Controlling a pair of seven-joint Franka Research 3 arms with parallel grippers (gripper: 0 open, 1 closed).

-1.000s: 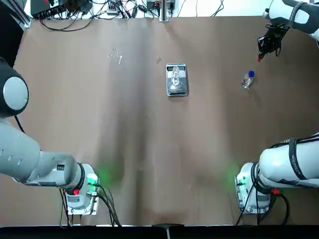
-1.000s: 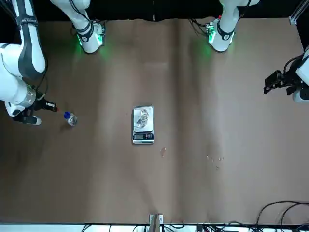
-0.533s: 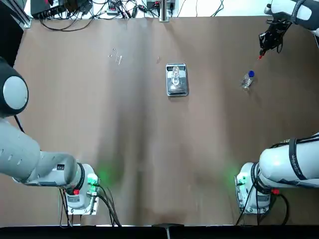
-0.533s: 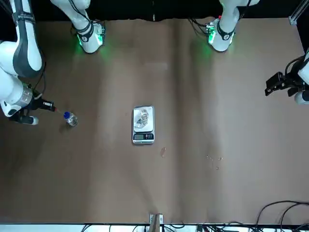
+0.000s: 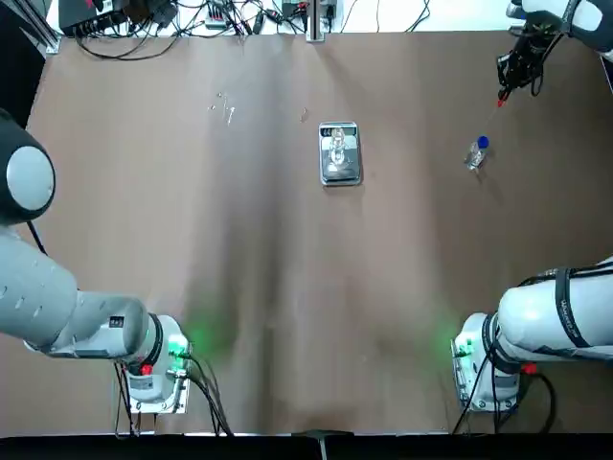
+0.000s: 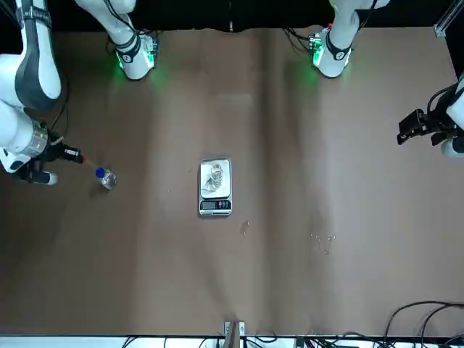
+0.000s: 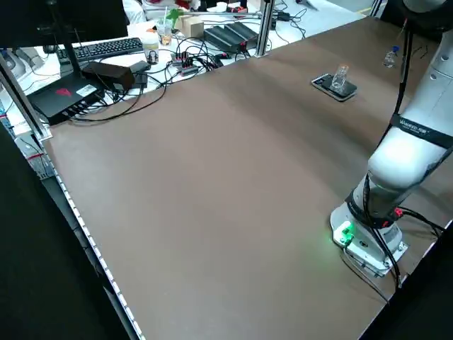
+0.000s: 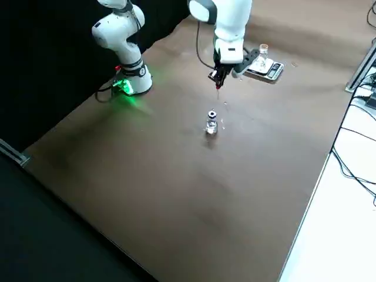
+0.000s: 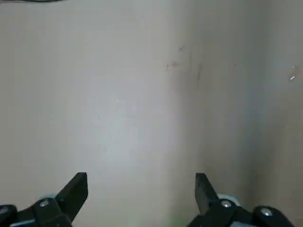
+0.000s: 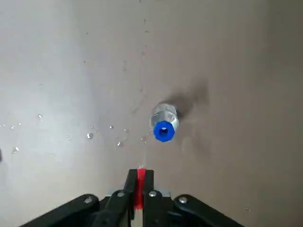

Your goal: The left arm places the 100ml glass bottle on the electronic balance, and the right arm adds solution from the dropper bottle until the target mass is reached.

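Dropper [image 10: 139,188] vertical, tip down, clamped in right end effector [image 10: 137,189] above dropper bottle [image 10: 164,123].

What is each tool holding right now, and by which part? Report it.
The right tool is shut on a thin red-tipped dropper, gripped by its red bulb, above the dropper bottle. The left tool is open and holds nothing.

The glass bottle [image 5: 337,146] stands on the balance [image 5: 339,154], the dropper bottle [image 5: 476,153] well to its right.
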